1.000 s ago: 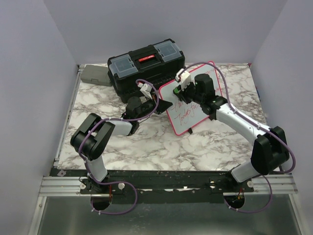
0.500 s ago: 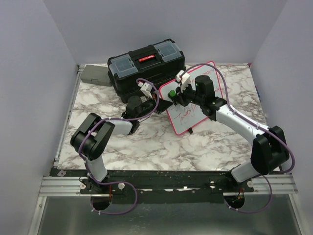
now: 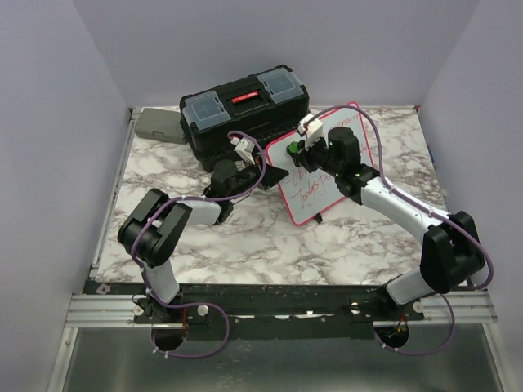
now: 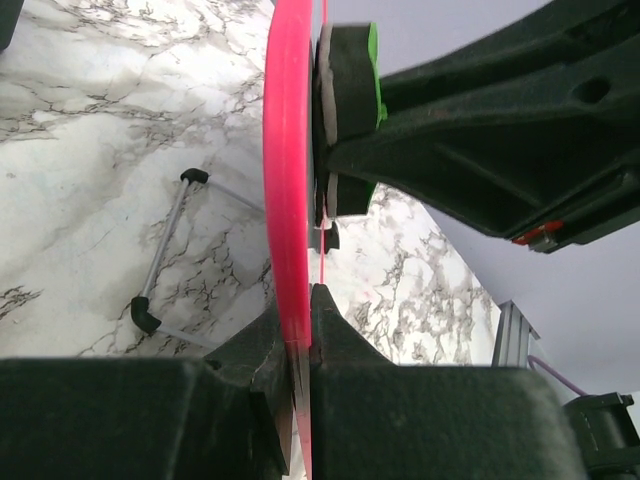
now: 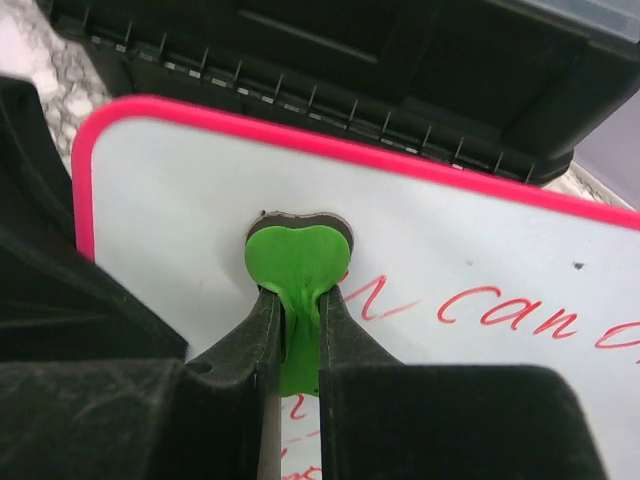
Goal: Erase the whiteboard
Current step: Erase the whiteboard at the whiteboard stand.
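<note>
The green eraser (image 5: 297, 255) pinched in the right end effector (image 5: 297, 300) looks like matt, soft plastic. Touching it, the whiteboard (image 5: 480, 230) has a smooth, glossy white face and a pink plastic frame. Beyond stands a matt black plastic toolbox (image 5: 400, 70).

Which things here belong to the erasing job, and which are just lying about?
In use: whiteboard, clamped at its pink edge by left gripper; green eraser, held against it by right gripper.
Lying about: black toolbox; grey case.

Pale lavender walls (image 3: 49, 122), white-grey marble tabletop (image 3: 270, 245), soft even light
</note>
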`<move>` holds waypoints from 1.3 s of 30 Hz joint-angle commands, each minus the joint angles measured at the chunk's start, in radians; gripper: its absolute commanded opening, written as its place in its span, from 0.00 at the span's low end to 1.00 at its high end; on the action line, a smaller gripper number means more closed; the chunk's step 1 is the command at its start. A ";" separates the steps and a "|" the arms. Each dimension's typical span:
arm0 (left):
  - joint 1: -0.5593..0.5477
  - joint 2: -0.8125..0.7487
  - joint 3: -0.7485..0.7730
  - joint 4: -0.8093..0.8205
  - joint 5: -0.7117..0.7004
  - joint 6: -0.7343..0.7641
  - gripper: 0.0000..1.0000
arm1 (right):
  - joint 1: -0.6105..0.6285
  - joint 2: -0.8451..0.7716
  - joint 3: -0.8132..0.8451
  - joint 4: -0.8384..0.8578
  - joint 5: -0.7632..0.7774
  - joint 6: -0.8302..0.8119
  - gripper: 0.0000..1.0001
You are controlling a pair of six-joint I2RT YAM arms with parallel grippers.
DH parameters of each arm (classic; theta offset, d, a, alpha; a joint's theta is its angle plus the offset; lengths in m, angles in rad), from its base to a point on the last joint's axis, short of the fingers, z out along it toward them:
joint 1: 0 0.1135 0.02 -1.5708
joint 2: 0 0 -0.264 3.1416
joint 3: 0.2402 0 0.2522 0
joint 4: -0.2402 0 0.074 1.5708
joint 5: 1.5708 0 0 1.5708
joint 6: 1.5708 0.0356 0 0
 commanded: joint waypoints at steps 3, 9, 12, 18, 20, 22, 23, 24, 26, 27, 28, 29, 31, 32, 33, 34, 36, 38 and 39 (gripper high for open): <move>-0.020 -0.013 0.035 0.032 0.070 0.026 0.00 | -0.011 -0.012 -0.073 -0.118 -0.255 -0.100 0.01; -0.020 -0.018 0.029 0.032 0.069 0.027 0.00 | 0.020 0.013 -0.032 -0.054 -0.277 -0.038 0.01; -0.020 -0.018 0.024 0.032 0.070 0.026 0.00 | 0.020 0.027 0.022 -0.006 -0.163 0.033 0.01; -0.020 -0.018 0.014 0.043 0.070 0.024 0.00 | -0.043 0.045 0.060 0.013 -0.018 0.062 0.01; -0.019 -0.018 0.013 0.044 0.070 0.026 0.00 | -0.059 0.044 0.039 0.012 -0.017 0.053 0.01; -0.019 -0.021 0.013 0.042 0.071 0.028 0.00 | -0.062 0.041 0.009 0.003 -0.025 0.024 0.01; -0.019 -0.021 0.013 0.042 0.070 0.029 0.00 | -0.062 0.039 -0.007 -0.006 -0.034 0.016 0.01; -0.020 -0.023 0.013 0.043 0.071 0.030 0.00 | -0.062 0.036 -0.027 -0.013 -0.053 -0.002 0.01; -0.018 -0.023 0.015 0.043 0.070 0.031 0.00 | -0.062 0.021 -0.073 -0.015 -0.128 -0.033 0.01; -0.018 -0.021 0.016 0.043 0.071 0.030 0.00 | -0.062 0.013 -0.091 -0.013 -0.176 -0.040 0.01; -0.018 -0.020 0.018 0.043 0.072 0.031 0.00 | -0.058 0.007 -0.102 -0.014 -0.215 -0.043 0.01; -0.018 -0.019 0.019 0.042 0.072 0.031 0.00 | -0.054 0.003 -0.106 -0.019 -0.249 -0.047 0.01; -0.017 -0.017 0.017 0.043 0.071 0.031 0.00 | -0.026 0.000 -0.103 -0.022 -0.271 -0.058 0.01; -0.018 -0.015 0.016 0.045 0.070 0.029 0.00 | -0.012 -0.002 -0.098 -0.019 -0.272 -0.064 0.01; -0.018 -0.014 0.015 0.048 0.070 0.026 0.00 | 0.001 -0.002 -0.090 -0.015 -0.271 -0.065 0.01; -0.017 -0.012 0.013 0.050 0.069 0.026 0.00 | 0.007 0.000 -0.079 -0.014 -0.272 -0.063 0.01; -0.017 -0.009 0.010 0.052 0.068 0.024 0.00 | 0.013 0.012 -0.040 -0.017 -0.273 -0.045 0.01; -0.018 -0.010 0.010 0.051 0.069 0.025 0.00 | 0.013 0.027 0.002 -0.019 -0.254 -0.028 0.01; -0.018 -0.009 0.009 0.050 0.070 0.026 0.00 | 0.012 0.032 0.023 -0.017 -0.237 -0.020 0.01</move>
